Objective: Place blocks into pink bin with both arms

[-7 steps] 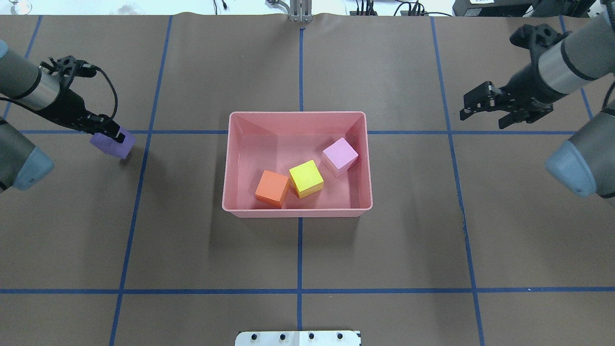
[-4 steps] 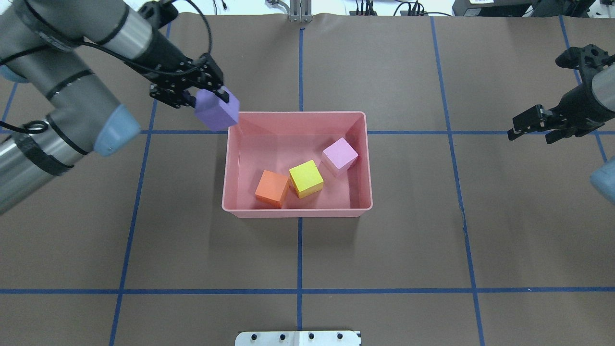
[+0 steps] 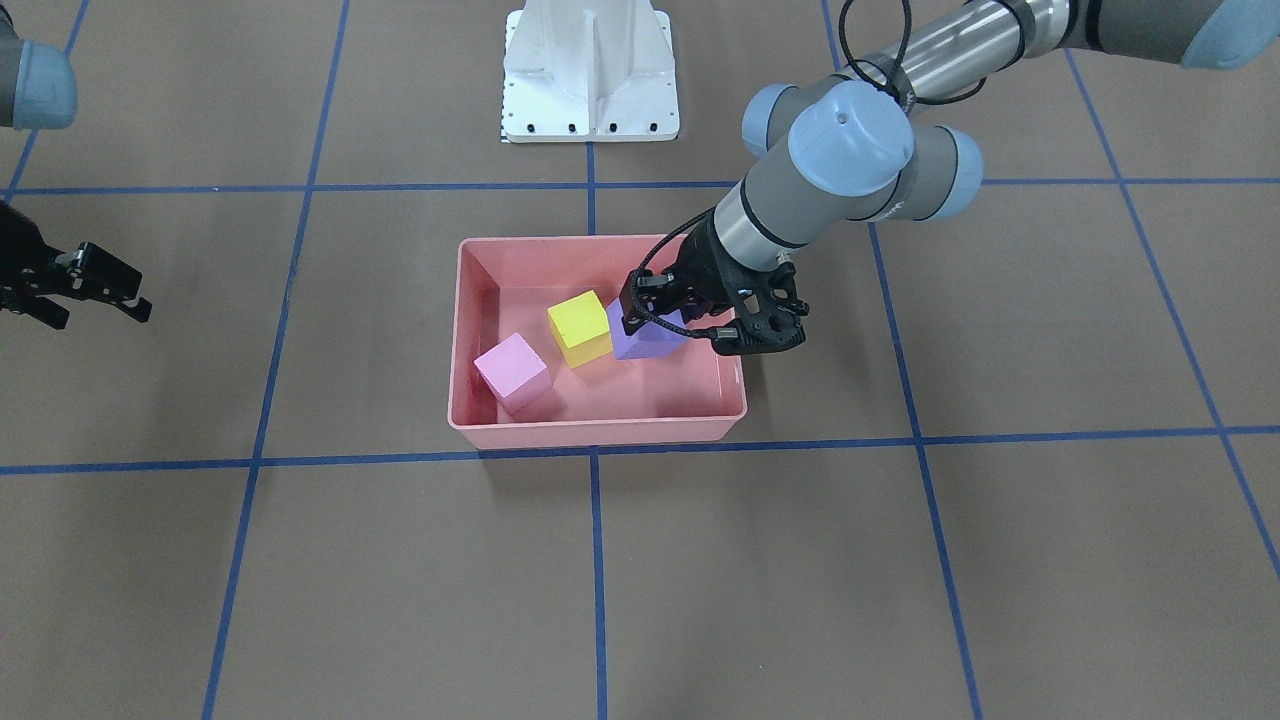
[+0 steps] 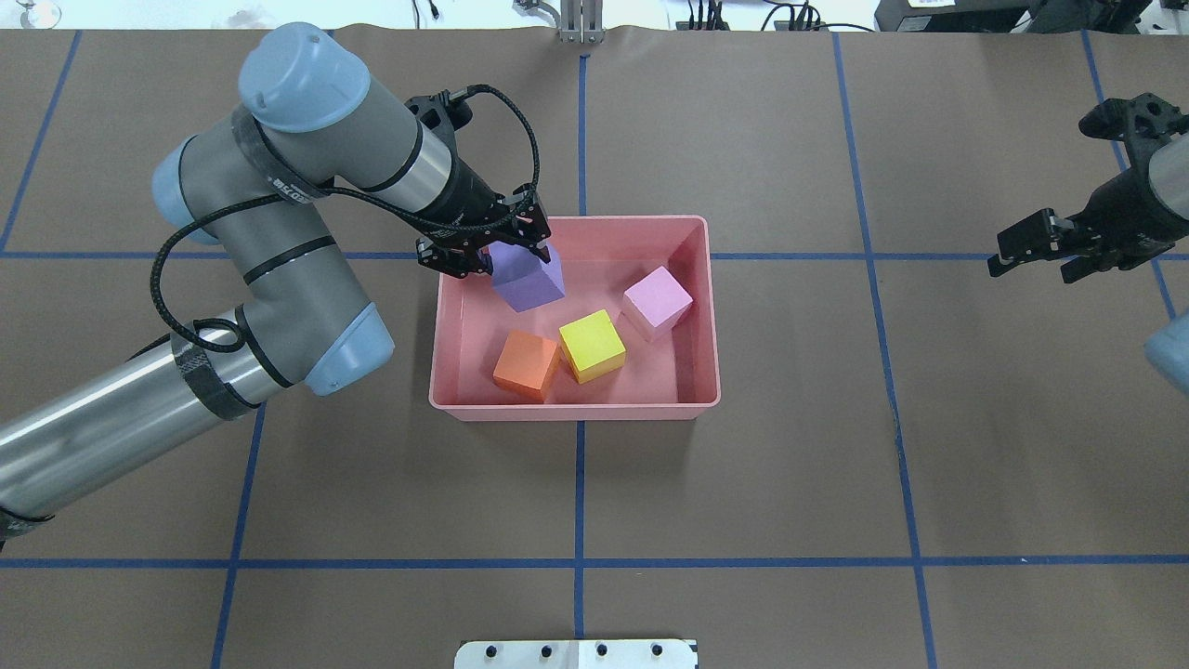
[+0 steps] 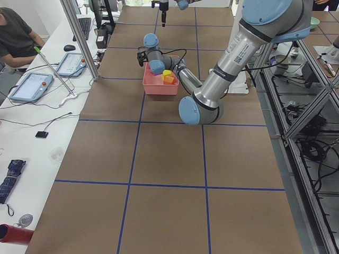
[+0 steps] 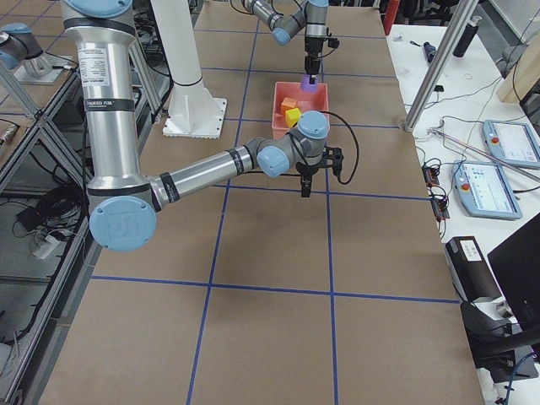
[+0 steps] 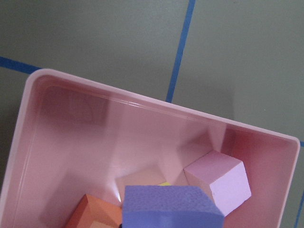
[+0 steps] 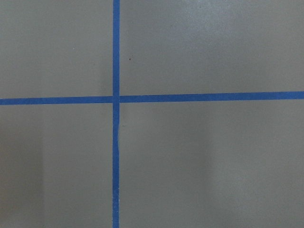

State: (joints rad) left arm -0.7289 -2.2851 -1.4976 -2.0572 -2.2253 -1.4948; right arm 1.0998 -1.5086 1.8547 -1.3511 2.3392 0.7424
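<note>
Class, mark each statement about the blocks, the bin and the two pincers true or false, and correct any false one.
1. The left pincer holds the purple block over the pink bin. True.
2. The orange block lies outside the bin. False: it lies inside it.
3. The right pincer is open and holds nothing. True.
4. The yellow block is stacked on the light pink block. False: they sit side by side in the bin.

Left grey tubular arm (image 4: 307, 139): I see it enter from the overhead view's left edge, elbow folded, wrist angled down toward centre frame. Its black two-finger gripper (image 4: 516, 261) is clamped on the purple matte cube (image 4: 529, 283). Right grey tubular arm (image 4: 1169, 178): at the right edge, with its black gripper (image 4: 1029, 262) spread apart.
</note>
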